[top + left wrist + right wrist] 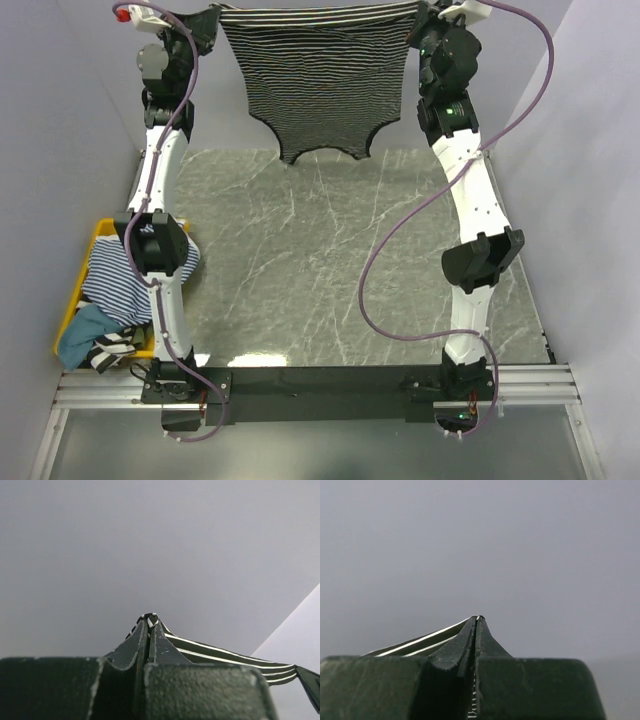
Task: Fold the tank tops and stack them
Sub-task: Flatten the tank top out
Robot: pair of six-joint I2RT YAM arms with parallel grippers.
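— Top external view, far end of the table [330, 260]: what hangs there?
— A black-and-white striped tank top [318, 85], stretched wide in the air between both arms. Its straight edge runs along the top. The black-trimmed curved edges hang down.

— Who holds which corner?
— The left gripper [210, 20] has the left corner and the right gripper [428, 15] the right, both raised high near the back wall.

— Are the jaws closed?
— Yes, both wrist views show it. The left gripper [149, 622] is clamped on striped fabric [225, 657] that trails off to the right. The right gripper [477, 620] pinches a thin fold of the same top [420, 642] that runs off to the left.

— Does the garment reach the table?
— Its lowest points hang at about the marbled table's far edge. From overhead it is hard to say whether they touch.

— Anything else in the picture?
— A yellow bin [72, 300] sits at the table's left side, beside the left arm. In it lie a blue-and-white striped top [112, 280] and a teal garment [85, 335], bunched together.
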